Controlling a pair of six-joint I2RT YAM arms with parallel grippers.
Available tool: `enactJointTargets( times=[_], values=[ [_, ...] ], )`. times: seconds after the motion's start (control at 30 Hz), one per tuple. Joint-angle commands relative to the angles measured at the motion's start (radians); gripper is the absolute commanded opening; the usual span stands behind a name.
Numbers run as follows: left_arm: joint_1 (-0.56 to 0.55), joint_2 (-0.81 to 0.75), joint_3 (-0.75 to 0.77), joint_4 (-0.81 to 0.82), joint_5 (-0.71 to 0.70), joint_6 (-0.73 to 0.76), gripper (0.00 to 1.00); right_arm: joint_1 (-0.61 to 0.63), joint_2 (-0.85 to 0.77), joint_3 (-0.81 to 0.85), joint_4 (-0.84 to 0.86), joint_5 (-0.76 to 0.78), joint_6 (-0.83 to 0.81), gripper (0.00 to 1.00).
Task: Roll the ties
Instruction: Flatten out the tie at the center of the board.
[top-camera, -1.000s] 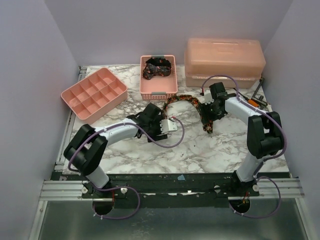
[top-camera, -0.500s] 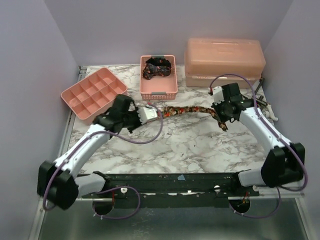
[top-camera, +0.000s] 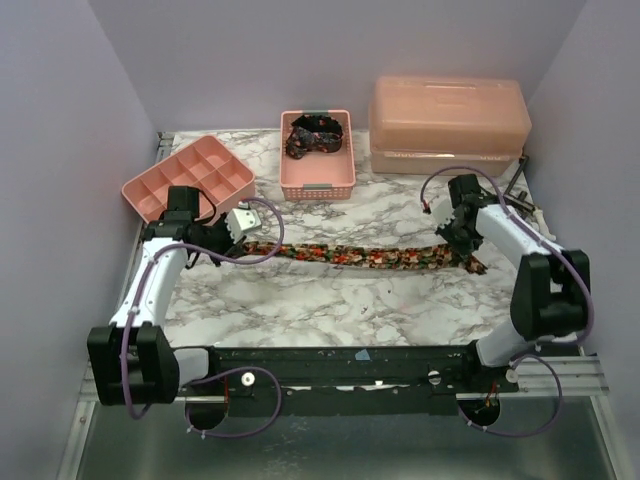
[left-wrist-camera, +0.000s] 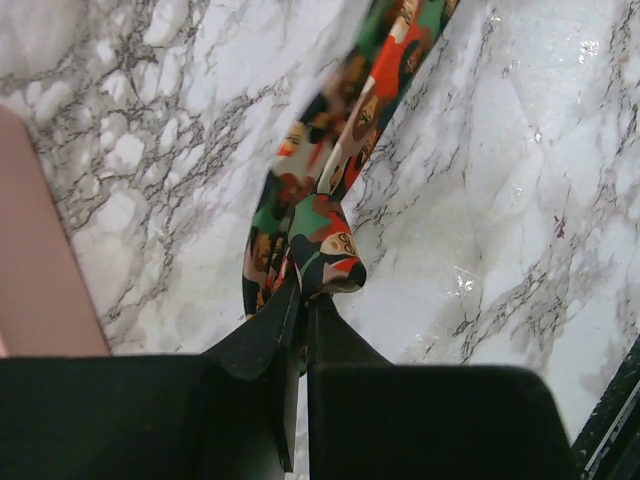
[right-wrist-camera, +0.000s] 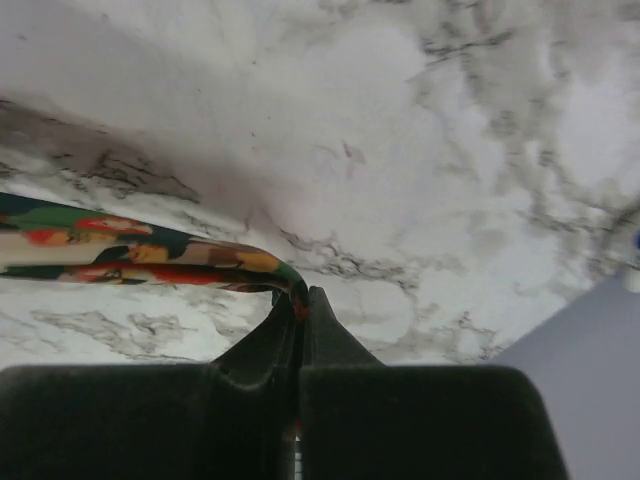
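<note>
Marbled white counter (top-camera: 330, 305), with the long dark necktie flecked red, orange and green (top-camera: 360, 256) now pulled straight along it where it curved a second ago. Left gripper (left-wrist-camera: 300, 300) and right gripper (right-wrist-camera: 300, 298), both pressed together, pinch its opposite ends, so it looks laid out for rolling. Beyond them, a second dark tie (top-camera: 315, 135) sits in the pink plastic basket (top-camera: 318, 187).

The white marble counter (top-camera: 350, 300) is bare in front of the stretched dark flowery tie (top-camera: 360, 257). Behind it stand a pink slatted plastic basket (top-camera: 317, 187), a pink divided tray (top-camera: 205, 170) and a big pink box (top-camera: 448, 120).
</note>
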Motion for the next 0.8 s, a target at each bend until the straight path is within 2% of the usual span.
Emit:
enactJointTargets(
  times=[0.0,0.03,0.07,0.13,0.2,0.3,0.37,0.47,0.57,0.63,0.7,0.77],
  values=[
    [0.082,0.130,0.012,-0.028,0.065,0.185,0.07,-0.079,0.174,0.009,-0.041,0.005,-0.094,0.07],
    [0.092,0.154,0.018,-0.030,0.064,0.199,0.12,-0.085,0.213,0.034,-0.057,-0.015,-0.098,0.17],
    [0.104,0.178,0.028,-0.032,0.065,0.204,0.22,-0.087,0.240,0.056,-0.068,-0.032,-0.094,0.34],
    [0.131,0.210,0.056,-0.040,0.084,0.208,0.37,-0.087,0.276,0.122,-0.092,-0.070,-0.074,0.50],
    [0.162,0.229,0.092,-0.043,0.110,0.185,0.48,-0.087,0.270,0.181,-0.104,-0.101,-0.052,0.60],
    [0.210,0.234,0.129,-0.053,0.153,0.170,0.81,-0.088,0.229,0.248,-0.106,-0.118,-0.030,0.72],
    [0.228,0.206,0.125,-0.045,0.168,0.166,0.94,-0.089,0.187,0.277,-0.095,-0.127,-0.003,0.76],
    [0.242,0.129,0.088,-0.003,0.189,0.141,0.98,-0.090,0.086,0.283,-0.047,-0.190,0.080,0.77],
    [0.246,0.002,-0.013,0.156,0.219,0.025,0.98,-0.087,-0.011,0.269,-0.022,-0.265,0.153,0.81],
    [0.244,-0.069,-0.100,0.242,0.284,0.015,0.98,-0.087,-0.060,0.213,0.009,-0.324,0.147,1.00],
    [0.226,-0.116,-0.162,0.238,0.311,0.076,0.99,-0.084,-0.078,0.187,-0.050,-0.486,0.123,1.00],
    [0.149,-0.130,-0.158,0.236,0.245,-0.015,0.98,-0.046,-0.065,0.180,-0.096,-0.532,0.165,1.00]
  ],
)
